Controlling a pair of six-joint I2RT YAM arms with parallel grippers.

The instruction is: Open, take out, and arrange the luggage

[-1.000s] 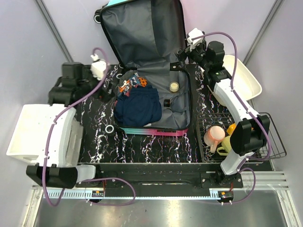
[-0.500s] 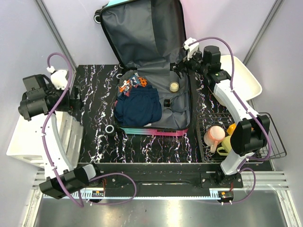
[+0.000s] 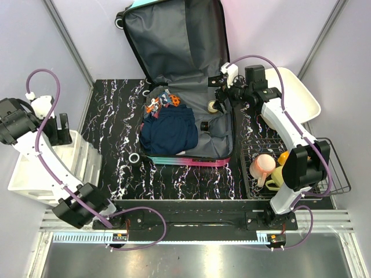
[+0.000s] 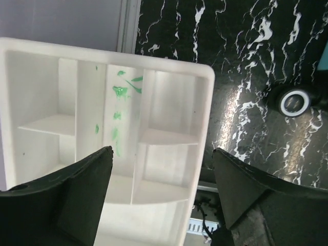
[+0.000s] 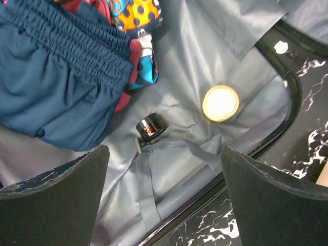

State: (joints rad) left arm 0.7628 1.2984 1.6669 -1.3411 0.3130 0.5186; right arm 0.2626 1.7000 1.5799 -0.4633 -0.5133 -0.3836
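The luggage (image 3: pixel 174 46) lies open at the middle of the far edge of the table (image 3: pixel 116 121). Its lid is tilted up toward the back wall and its lower shell lies flat on the marbled top, with grey lining showing in both halves.

In the lower shell a folded navy garment (image 3: pixel 168 132) fills the left side, with a bright patterned cloth (image 3: pixel 162 103) just beyond it toward the hinge. On the right side of the lining sit 2 small containers, apart from each other: a round cream-lidded jar (image 3: pixel 213 106) nearer the hinge and a small black jar (image 3: pixel 204 125) nearer the front rim.

The right gripper (image 3: pixel 220 99) hangs over the far right corner of the lower shell, above the cream-lidded jar. Its 2 fingers (image 5: pixel 51 200) stand wide apart with nothing between them.

The left gripper (image 3: pixel 62 130) is well apart from the luggage, at the left end of the table, over a white divided tray (image 4: pixel 169 87) marked with green smears. Its jaws are also apart and hold nothing.

A small black-and-white wheel sticks out from the near left corner of the luggage. At the right edge a wire rack (image 3: pixel 339 174) holds a pink cup (image 3: pixel 264 165), and a white oval tub (image 3: pixel 304 98) sits by the far right corner.
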